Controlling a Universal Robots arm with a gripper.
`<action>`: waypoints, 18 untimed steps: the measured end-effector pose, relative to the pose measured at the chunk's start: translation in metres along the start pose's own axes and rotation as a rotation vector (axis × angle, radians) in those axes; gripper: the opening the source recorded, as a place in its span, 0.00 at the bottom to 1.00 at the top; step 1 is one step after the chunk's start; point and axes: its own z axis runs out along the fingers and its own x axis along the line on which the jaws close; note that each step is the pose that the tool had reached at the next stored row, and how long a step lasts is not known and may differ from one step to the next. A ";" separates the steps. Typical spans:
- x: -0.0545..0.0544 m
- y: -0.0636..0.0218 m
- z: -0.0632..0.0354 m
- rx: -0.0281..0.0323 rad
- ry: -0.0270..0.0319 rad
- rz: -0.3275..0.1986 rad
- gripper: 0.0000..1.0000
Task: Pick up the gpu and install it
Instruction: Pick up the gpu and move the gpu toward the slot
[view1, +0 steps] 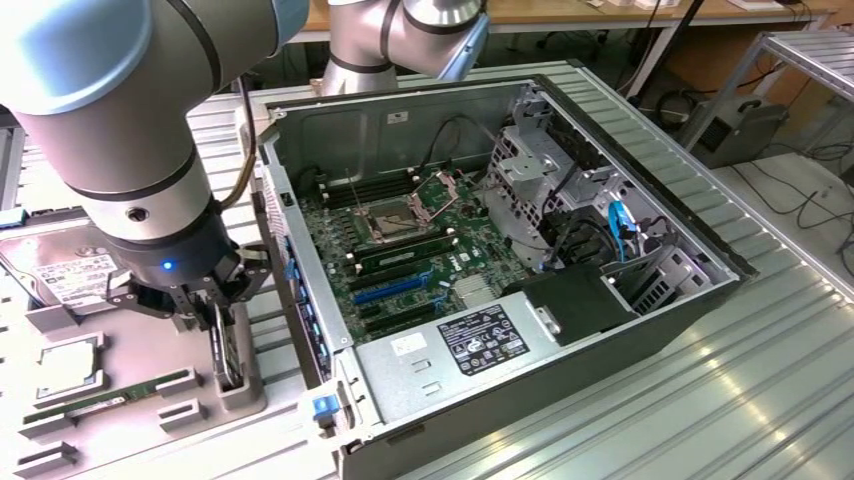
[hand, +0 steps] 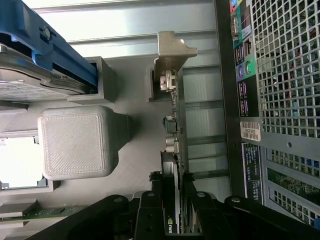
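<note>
Gpu (hand: 174, 127) stands on edge, tool (hand: 172, 184) clamped across it.

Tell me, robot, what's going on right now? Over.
Gripper astride thin black card with silver bracket. Card upright on edge in grey plastic holder, not lifted. Nothing in the way; open metal computer case alongside.

Looks like a robotics lab or test workshop. Shows an industrial robot arm (view1: 120, 130) mounted over a ribbed metal table (view1: 641, 400), next to an opened desktop computer case (view1: 627, 340) with its motherboard (view1: 454, 235) bare. Holds grey printed fixtures (view1: 254, 385) carrying loose computer parts. Has, further back, a wooden workbench (view1: 574, 12), a metal frame (view1: 801, 45) and cables (view1: 787, 205) trailing on the floor.
</note>
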 end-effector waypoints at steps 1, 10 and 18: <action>0.000 0.0000 0.0000 -0.0001 0.0000 -0.003 0.27; -0.001 -0.0002 -0.0004 -0.0028 0.0026 -0.060 0.26; -0.003 0.0005 -0.0110 -0.0047 0.0037 -0.074 0.26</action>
